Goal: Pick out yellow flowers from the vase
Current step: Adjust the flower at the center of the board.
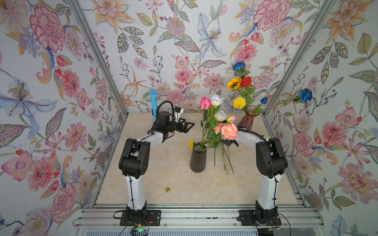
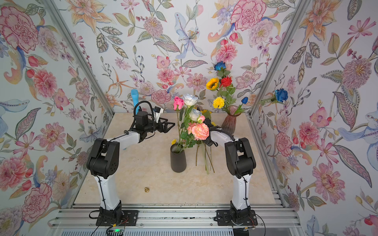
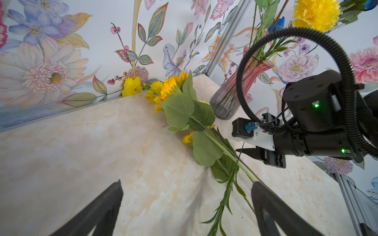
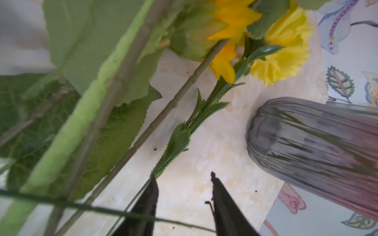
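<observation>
Right gripper: jaws apart with bare table showing between them and nothing clamped. One fingertip touches the outer side of a thin stem with saw-edged leaves; the stem is beside the finger, not between the two. Left gripper: jaws spread wide and empty, hovering above the table with a stem end lying close by one finger. Yellow flowers: several lie loose in a heap on the table, their heads toward the back wall just beside the glass vase and their stems trailing forward past the dark vase. I judge that part of the job done. Outstanding items: a small yellow bloom hangs at the rim of the dark vase among the pink, white and peach roses. A sunflower and a yellow pompom stand in the glass vase with the red and blue roses. I cannot tell which vase the order means, so I count all three as possibly left. My assessment is well past halfway, not complete, with neither arm carrying anything now.
</observation>
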Motion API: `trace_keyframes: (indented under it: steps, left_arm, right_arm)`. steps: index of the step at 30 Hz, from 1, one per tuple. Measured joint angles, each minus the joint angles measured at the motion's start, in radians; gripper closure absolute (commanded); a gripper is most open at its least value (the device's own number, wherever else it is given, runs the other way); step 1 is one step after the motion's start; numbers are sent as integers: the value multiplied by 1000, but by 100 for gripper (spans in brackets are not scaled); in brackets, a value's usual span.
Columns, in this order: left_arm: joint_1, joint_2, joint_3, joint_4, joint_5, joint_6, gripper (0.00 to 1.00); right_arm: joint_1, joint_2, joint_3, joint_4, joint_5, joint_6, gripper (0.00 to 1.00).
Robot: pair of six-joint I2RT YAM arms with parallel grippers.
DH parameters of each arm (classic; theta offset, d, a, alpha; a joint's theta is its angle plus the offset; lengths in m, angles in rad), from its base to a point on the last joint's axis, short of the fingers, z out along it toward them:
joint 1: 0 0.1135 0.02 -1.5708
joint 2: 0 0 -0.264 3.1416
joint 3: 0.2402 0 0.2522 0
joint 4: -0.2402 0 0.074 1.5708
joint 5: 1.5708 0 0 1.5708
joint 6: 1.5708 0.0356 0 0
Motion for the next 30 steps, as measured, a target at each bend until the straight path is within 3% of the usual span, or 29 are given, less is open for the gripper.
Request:
trace_keyframes:
  steps: [5,16,22,30]
  left_arm:
    - [0,0,-1,16,1,-11,0]
    - [0,0,-2,27,1,-37,0]
    - [0,0,-2,29,1,-49,0]
    - [0,0,-3,50,4,-56,0]
  right_arm:
    - [6,0,0,3,1,-3,100]
    - [22,-117,-93,-1,5,71,100]
    - [5,-213,-101,-35,-13,186,100]
    - [-49,-184,-95,-98,-96,370,100]
